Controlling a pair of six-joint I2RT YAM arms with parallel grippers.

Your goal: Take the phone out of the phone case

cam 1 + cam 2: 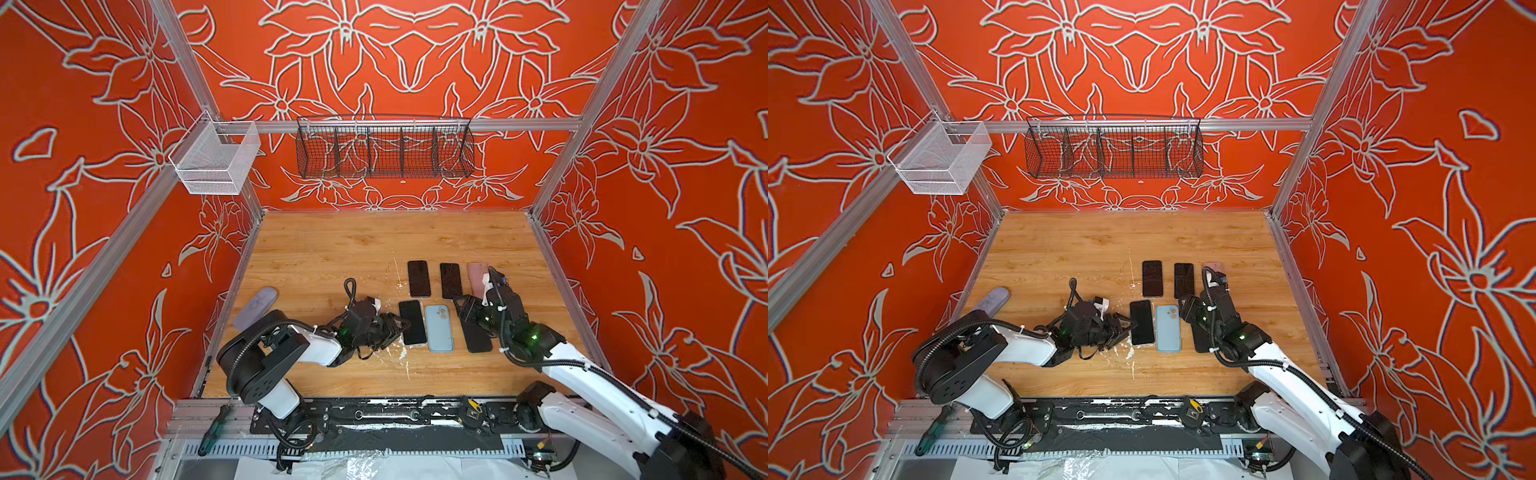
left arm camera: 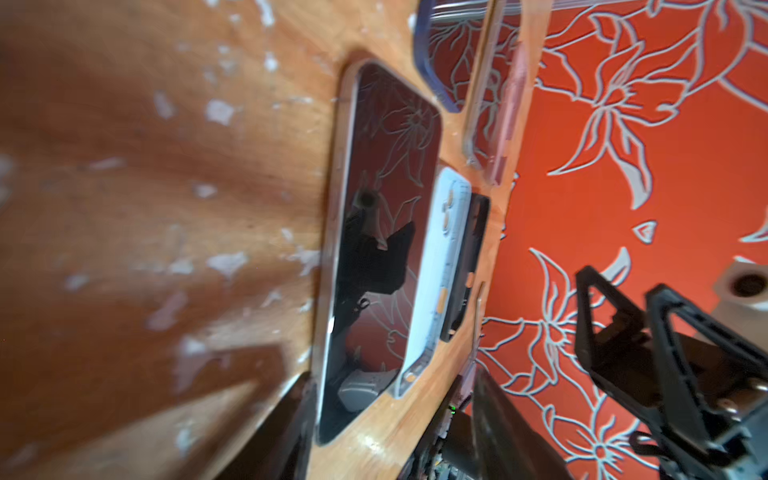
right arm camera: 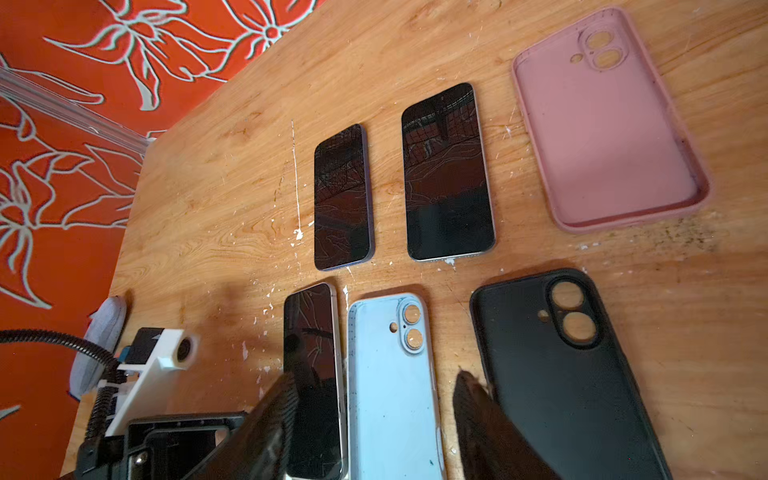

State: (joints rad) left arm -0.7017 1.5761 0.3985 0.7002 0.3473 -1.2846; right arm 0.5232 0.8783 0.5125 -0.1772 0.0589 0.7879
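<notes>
Case, lilac (image 1: 255,308): alone at the far left of the table (image 1: 332,249).
Left gripper (image 1: 400,328): my fingers apart at the left edge of the phone (image 1: 412,322), clamping nothing.
Phone: bare, screen up.
Blue case (image 1: 439,328): empty, just right of the phone.
Right gripper (image 3: 374,378): fingers apart, hovering over the blue case.
Black case (image 3: 561,374): empty, partly under my right arm.
Back row: purple-edged phone (image 3: 343,199), silver-edged phone (image 3: 446,174), pink case (image 3: 606,120).

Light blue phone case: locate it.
In both top views the light blue phone case lies between a bare phone on its left and the black case.
</notes>
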